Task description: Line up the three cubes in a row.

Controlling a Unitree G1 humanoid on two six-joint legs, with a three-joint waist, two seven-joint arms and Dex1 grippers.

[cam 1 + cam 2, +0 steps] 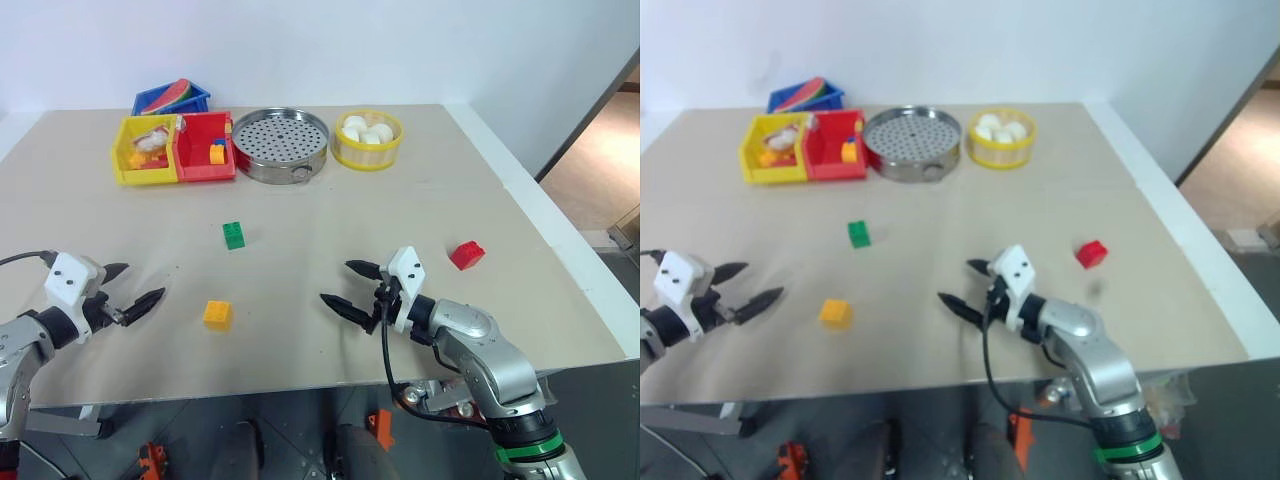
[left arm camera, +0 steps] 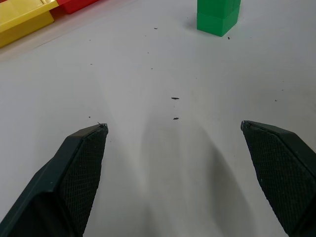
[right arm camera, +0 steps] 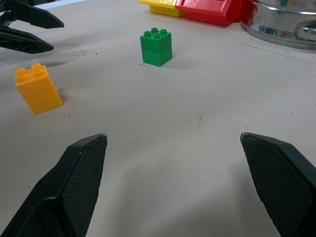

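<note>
1. Small yellow studded plastic brick (image 1: 217,314) lies between both grippers — nearer the left gripper (image 1: 133,292); fingers apart, empty.
2. Right gripper (image 1: 346,288) also spread, empty; red studded brick (image 1: 466,255) just beyond it, green studded brick (image 1: 233,235) further back, mid-table.

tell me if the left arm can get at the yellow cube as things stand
Probably yes. The left gripper has its jaws open, pointing past the yellow cube, with bare table between them. The green cube sits farther back, out of the path.
</note>
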